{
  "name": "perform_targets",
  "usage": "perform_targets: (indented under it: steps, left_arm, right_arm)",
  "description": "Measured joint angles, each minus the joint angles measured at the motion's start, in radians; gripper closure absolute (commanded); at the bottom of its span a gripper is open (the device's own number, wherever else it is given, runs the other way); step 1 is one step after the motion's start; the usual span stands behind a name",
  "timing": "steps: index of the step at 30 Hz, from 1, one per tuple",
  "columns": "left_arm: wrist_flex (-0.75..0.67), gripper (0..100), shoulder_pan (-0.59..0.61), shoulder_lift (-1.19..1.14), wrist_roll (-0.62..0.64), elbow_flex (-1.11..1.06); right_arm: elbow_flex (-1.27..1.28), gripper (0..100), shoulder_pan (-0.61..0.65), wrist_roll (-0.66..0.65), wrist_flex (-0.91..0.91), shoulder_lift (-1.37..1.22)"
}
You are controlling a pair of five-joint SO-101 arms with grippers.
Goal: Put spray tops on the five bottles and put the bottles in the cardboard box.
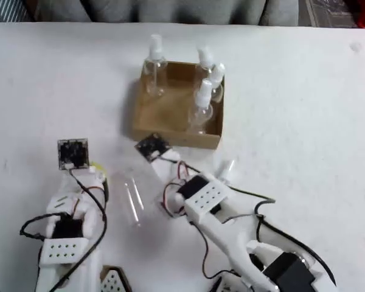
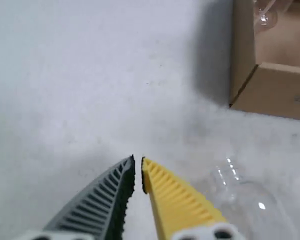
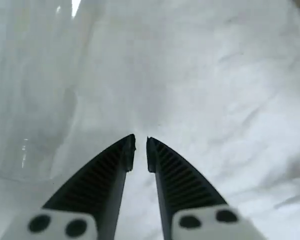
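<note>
— Where is the cardboard box point(image 1: 170, 115) now?

— It stands about in the middle of the table point(image 1: 304, 91), a little nearer to the far edge. Four bottles point(image 1: 205, 100) stand upright inside it, each with a spray top on. One is in the far left corner of the box, and the other three are close together along its right wall.

— And the fifth bottle point(image 1: 131, 194)?

— It lies on its side on the table, between the box and the near edge. Its neck has no top. It is between the two arms, apart from the box.

— Is there a top for it?

— A small white piece that looks like a loose spray top point(image 1: 226, 168) lies on the table near the front right corner of the box, just beside the right arm.

— How are the tools?

— The left gripper point(image 2: 138, 161) has its grey and yellow fingers almost together, and nothing is between them. It is over bare table, and the lying bottle is just beside the yellow finger. I cannot tell if they touch. The right gripper point(image 3: 140, 144) shows only a narrow slit between its black fingers and also holds nothing. The clear wall of the bottle is near one of its fingers.
</note>
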State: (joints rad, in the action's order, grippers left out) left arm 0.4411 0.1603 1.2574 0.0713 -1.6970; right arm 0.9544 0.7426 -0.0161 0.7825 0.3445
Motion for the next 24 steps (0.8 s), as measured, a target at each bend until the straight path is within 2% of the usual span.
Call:
perform_targets:
  steps: [5, 12, 19, 21, 24]
  left_arm:
    - [0.048, 98, -0.021, 0.000, 0.101, 0.018]
    - [0.434, 98, -0.063, 0.000, 0.109, 0.250]
    - [0.643, 97, -0.144, 0.000, 0.109, 0.417]
    - [0.678, 95, -0.163, 0.002, 0.109, 0.450]
    - [0.713, 85, -0.196, 0.002, 0.109, 0.479]
  right_arm:
    - [0.000, 98.1, -0.057, 0.000, -0.035, 0.000]
    - [0.017, 98.1, -0.068, -0.069, -0.075, 0.000]
    - [0.029, 98.1, -0.068, -0.077, -0.095, 0.000]
    - [0.029, 98.1, -0.068, -0.077, -0.095, 0.000]
    - [0.029, 98.1, -0.068, -0.077, -0.095, 0.000]
